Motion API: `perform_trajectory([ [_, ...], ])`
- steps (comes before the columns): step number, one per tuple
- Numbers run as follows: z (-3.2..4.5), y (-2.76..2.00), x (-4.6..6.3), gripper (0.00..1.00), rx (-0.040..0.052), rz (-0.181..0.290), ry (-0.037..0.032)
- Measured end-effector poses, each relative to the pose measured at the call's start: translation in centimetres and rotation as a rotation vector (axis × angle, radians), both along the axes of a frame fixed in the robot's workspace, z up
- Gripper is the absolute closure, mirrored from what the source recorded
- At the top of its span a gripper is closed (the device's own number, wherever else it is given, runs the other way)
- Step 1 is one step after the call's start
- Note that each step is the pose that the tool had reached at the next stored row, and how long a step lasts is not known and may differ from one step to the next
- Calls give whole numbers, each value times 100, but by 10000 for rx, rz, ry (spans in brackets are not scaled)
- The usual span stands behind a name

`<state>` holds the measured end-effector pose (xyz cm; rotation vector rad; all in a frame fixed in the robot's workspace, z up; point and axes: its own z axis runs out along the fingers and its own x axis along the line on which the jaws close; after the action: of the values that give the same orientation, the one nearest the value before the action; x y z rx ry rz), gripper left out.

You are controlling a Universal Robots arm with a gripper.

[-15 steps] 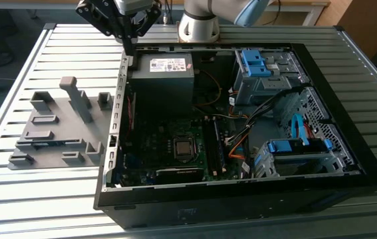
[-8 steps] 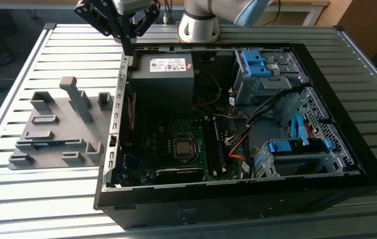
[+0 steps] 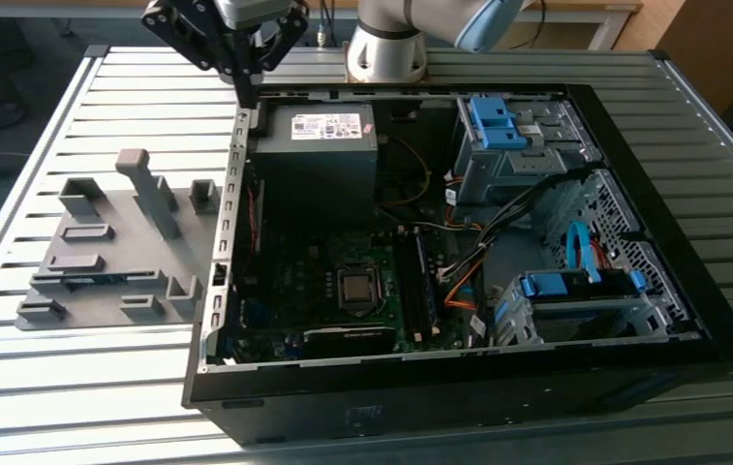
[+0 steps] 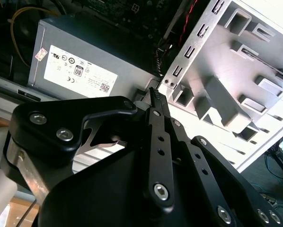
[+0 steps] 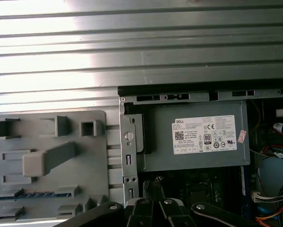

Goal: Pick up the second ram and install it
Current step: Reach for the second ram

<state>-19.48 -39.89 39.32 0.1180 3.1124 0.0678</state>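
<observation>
Second ram: thin dark green circuit-board stick [image 5: 37, 194], set on edge in a slot of the grey plastic holder tray [image 5: 51, 135]. The tray lies on the ribbed metal table [image 5: 132, 47], beside the open black computer case [image 3: 470, 407].

Black two-fingered gripper [image 3: 247, 92]: jaws pressed together, holding nothing. It hovers over the case corner by the grey power supply box [image 3: 315, 160], well apart from the ram.

The exterior view's upper edge cuts off the arm [image 3: 385, 44] and the top of the tool [image 3: 247, 95]. In the first wrist view the grey holder plate [image 5: 51, 165] runs past the picture's edge; the thin strip [image 5: 37, 194] in its slot is too small to identify.
</observation>
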Motion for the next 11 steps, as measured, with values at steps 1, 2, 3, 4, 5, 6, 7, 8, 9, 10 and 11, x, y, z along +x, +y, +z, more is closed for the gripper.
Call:
perform_trajectory([
  [1,0,0,-3,89,-1,0,0],
  [2,0,0,-7,89,0,0,0],
  [3,0,0,-11,89,-1,0,0],
  [4,0,0,-16,89,-1,0,0],
  [5,0,0,-21,89,-1,0,0],
  [6,0,0,-27,89,-1,1,0],
  [7,0,0,-34,89,-1,1,1],
  [8,0,0,-42,89,-1,1,0],
  [9,0,0,-49,89,-1,0,0],
  [10,0,0,-58,89,0,0,0],
  [11,0,0,-67,89,-1,0,0],
])
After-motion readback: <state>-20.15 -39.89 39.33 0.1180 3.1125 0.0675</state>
